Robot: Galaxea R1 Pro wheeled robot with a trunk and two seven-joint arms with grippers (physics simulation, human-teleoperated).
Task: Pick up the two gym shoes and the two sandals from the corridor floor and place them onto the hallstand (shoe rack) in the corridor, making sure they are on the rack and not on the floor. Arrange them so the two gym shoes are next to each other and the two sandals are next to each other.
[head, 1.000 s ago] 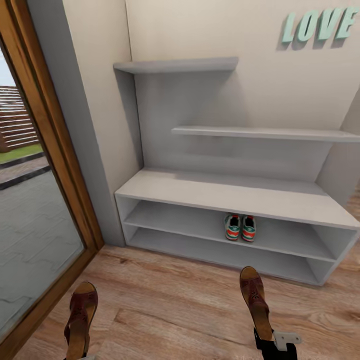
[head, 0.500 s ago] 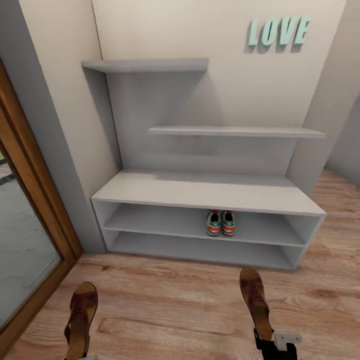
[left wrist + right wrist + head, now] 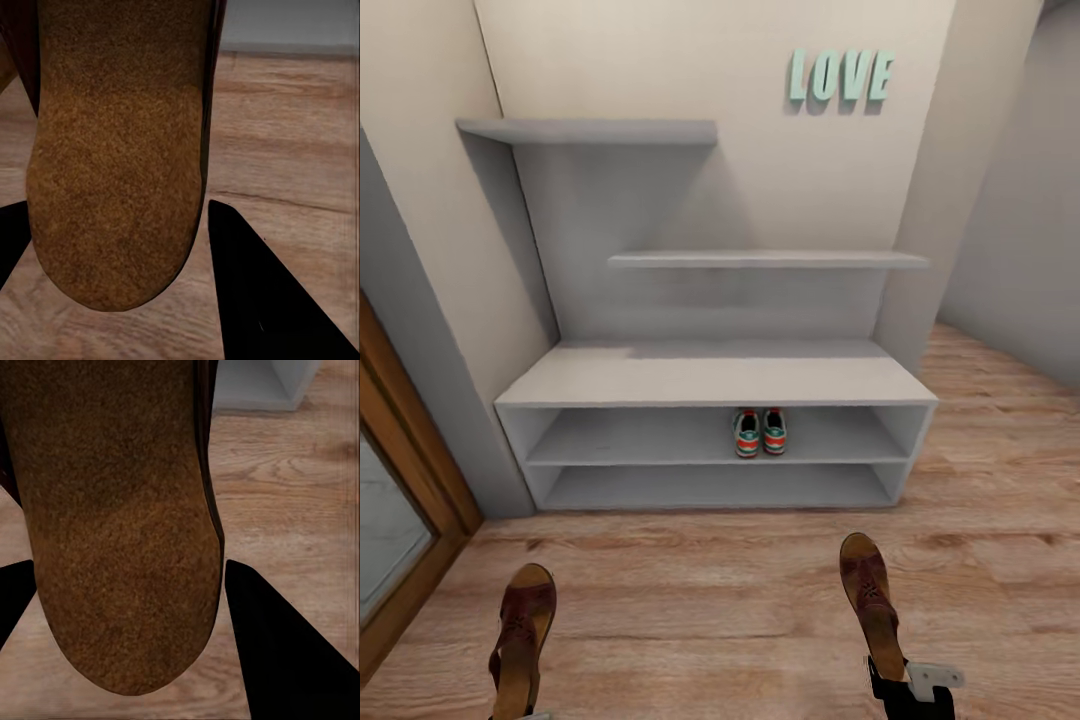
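left gripper (image 3: 112, 292): holds a sandal (image 3: 520, 632) by the heel, toe pointing away from the tool toward the rack (image 3: 710, 375). in the left wrist view the tan insole (image 3: 116, 150) lies between the two dark fingers (image 3: 262, 300), heel end close to the camera; fingers pinch the heel from either side. floor (image 3: 292, 135) lies below the sandal, apart from it.

right gripper (image 3: 124, 660): holds the other sandal (image 3: 868, 598), same way, heel at the tool, toe forward. in the head view the black gripper body with a light bracket (image 3: 930, 678) sits just behind the heel. right wrist view: insole (image 3: 112, 525) between the fingers (image 3: 292, 652), which are closed on the heel; a grey corner of the rack (image 3: 262, 386) sits ahead of the sandal's toe end, beyond a strip of floor.

the two held sandals are well apart, one ahead of each tool, both above the floor (image 3: 710, 600) and short of the rack.

rack: ahead of both tools, against the wall. the gym shoes (image 3: 760, 432) stand side by side, touching or nearly so, in the upper open slot, closer to the right gripper's line than the left's. lower slot holds nothing visible. bench top bare. two staggered wall shelves (image 3: 760, 258) above.

mint "love" letters (image 3: 840, 76) on the wall, above the rack, on the right gripper's side. wooden door frame (image 3: 405, 470) beyond the left gripper's outer side.
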